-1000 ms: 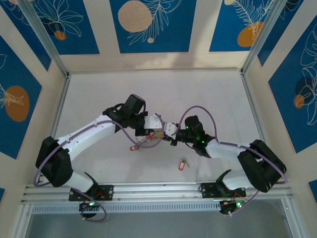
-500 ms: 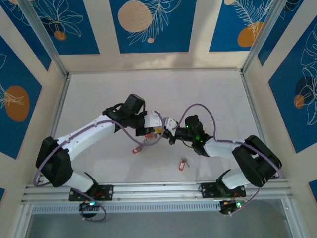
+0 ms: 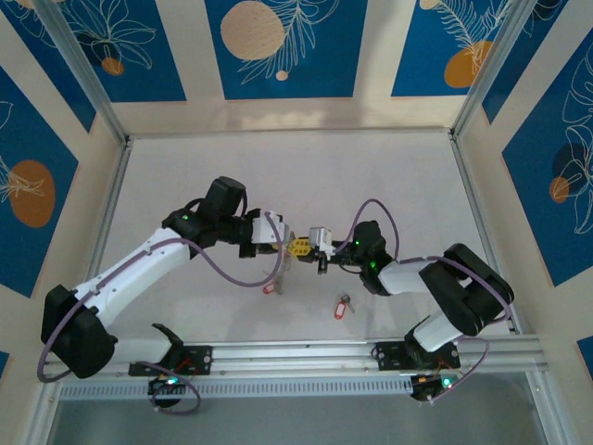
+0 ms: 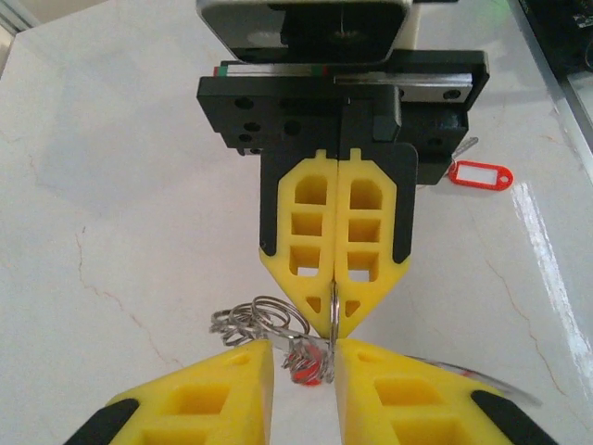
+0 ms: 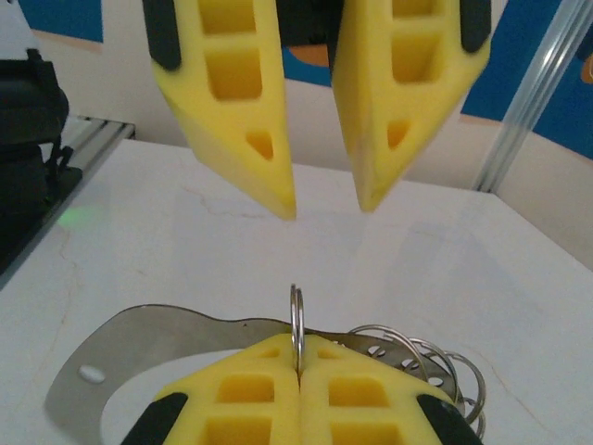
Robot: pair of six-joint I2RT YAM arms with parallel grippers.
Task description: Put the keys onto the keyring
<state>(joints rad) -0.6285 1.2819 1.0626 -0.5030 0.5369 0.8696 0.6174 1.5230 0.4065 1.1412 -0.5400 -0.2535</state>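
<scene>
My right gripper (image 5: 297,350) is shut on the keyring (image 5: 296,311), a thin silvery split ring that stands edge-on out of its yellow tips. Facing it, my left gripper (image 4: 304,363) is open, its fingertips on either side of the ring (image 4: 333,315). A red-tagged key (image 4: 309,369) hangs below the grippers. Several small rings (image 4: 262,320) and a flat grey metal strip (image 5: 139,343) dangle from the bunch. From above, both grippers (image 3: 298,247) (image 3: 319,247) meet tip to tip at mid-table, a red tag (image 3: 271,287) below them. Another red-tagged key (image 3: 343,306) lies loose nearer the front.
The loose key's red tag (image 4: 479,174) lies on the white table in front of the right gripper's body. The aluminium rail (image 3: 296,354) runs along the near edge. The enclosure's walls (image 3: 278,46) stand well back from the grippers.
The left gripper's jaws have opened and its arm has drawn back to the left. The right gripper has closed on the ring. The red tag now hangs lower.
</scene>
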